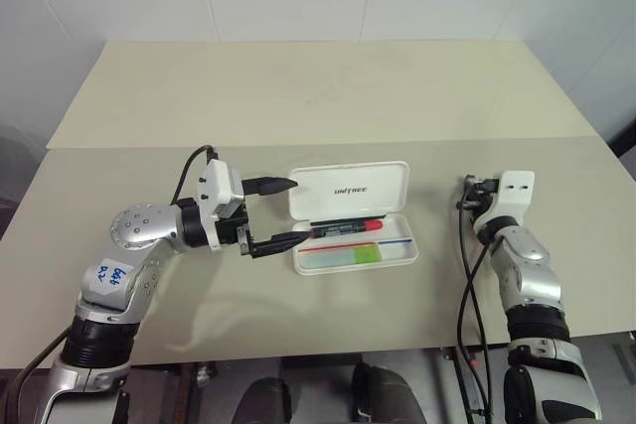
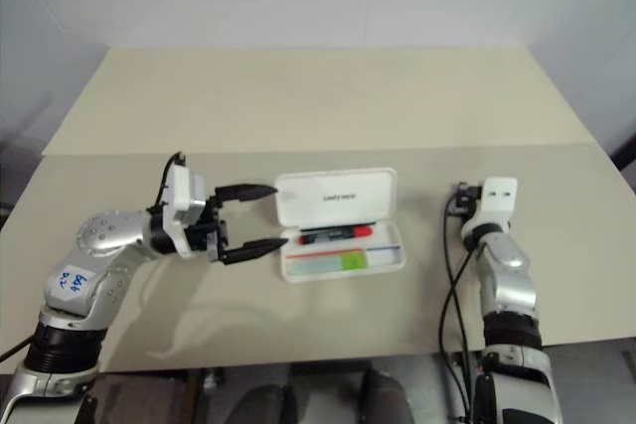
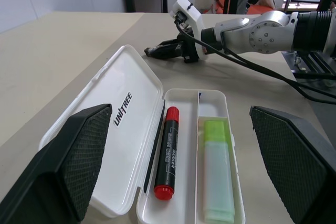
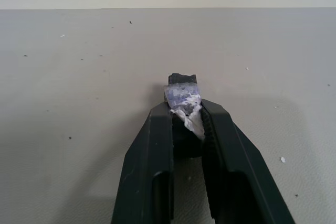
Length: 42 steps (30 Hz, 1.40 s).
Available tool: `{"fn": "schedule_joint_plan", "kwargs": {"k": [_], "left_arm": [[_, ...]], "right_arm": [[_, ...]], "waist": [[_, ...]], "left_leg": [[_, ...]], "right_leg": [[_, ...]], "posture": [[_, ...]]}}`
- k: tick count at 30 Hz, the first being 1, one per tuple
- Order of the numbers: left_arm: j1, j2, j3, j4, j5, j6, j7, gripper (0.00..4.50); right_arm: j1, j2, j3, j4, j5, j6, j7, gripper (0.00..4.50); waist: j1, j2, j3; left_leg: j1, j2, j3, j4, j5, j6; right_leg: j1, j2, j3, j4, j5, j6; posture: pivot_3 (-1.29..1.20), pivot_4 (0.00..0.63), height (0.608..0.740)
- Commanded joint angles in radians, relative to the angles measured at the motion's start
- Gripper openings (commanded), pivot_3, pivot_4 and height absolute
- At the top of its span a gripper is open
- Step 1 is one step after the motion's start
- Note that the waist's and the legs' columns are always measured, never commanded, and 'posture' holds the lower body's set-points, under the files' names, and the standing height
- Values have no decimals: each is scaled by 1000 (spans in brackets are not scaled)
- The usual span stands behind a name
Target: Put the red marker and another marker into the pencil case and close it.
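The left gripper (image 1: 283, 213) stands with its fingers wide apart at the left end of the open pencil case (image 1: 350, 192). The red marker (image 1: 346, 229) and the green highlighter (image 3: 218, 176) lie inside the tray, in separate compartments. The right gripper (image 3: 152, 52), fingers pressed together, rests well to the right of the case on the table (image 1: 298, 96).

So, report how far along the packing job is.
Done: the red marker and green highlighter both lie inside the pencil case. In hand: nothing; the open left claw sits at the case's end. Left: closing the lid, which stands open.
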Motion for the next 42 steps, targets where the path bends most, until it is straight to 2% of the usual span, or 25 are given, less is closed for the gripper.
{"fn": "schedule_joint_plan", "kwargs": {"k": [1,5,13,16,19,21,32,37,42], "left_arm": [[-12,-3,-7,-17,-1,-21,-12,4500],[-12,-4,-15,-17,2,-22,-14,4500],[-4,-7,-16,-16,5,-29,-13,4500],[6,-8,-13,-18,5,-36,-14,4500],[10,-9,-11,-17,4,-42,-15,4500],[15,-9,-11,-19,4,-46,-14,4500],[39,3,13,-64,-17,-29,1,4500],[48,11,29,-84,-20,-14,21,4500],[65,21,51,-117,-32,9,38,4500]], "right_arm": [[19,-40,19,-90,45,-35,148,362],[45,-125,10,-168,108,-61,350,362],[42,-281,12,-196,199,2,608,362],[72,-349,41,-257,279,49,827,362],[103,-414,148,-298,234,-19,1038,362],[90,-421,202,-289,216,-53,1120,362],[-114,-291,386,-71,128,-249,1310,362],[-144,-311,472,-15,151,-288,1319,362],[-171,-328,499,61,157,-325,1319,362]], "waist": [[0,1,0],[9,3,2],[8,3,2],[10,3,2],[9,2,2],[9,2,2],[9,1,2],[10,1,2],[9,1,2]], "left_leg": [[0,0,0,0,0,0],[-1,-1,-1,-1,0,0],[-1,-1,-1,-1,0,1],[-1,-1,-1,-1,0,1],[-1,0,-1,-1,-1,1],[-1,-1,0,-1,-1,1],[-1,0,-1,1,0,1],[-2,-1,-2,1,0,1],[-2,-1,-2,1,0,0]], "right_leg": [[0,0,0,0,0,0],[0,0,0,0,0,0],[0,0,-2,-2,0,0],[0,0,-2,-3,0,0],[1,0,-2,-3,0,0],[1,0,-2,-4,0,0],[1,0,-2,-4,0,0],[1,0,-3,-3,0,0],[1,0,-3,-4,0,0]], "posture": [[0,150,740],[0,150,740],[0,150,740],[0,150,740],[0,150,740],[0,150,740],[0,150,740],[0,150,740],[0,150,740]]}}
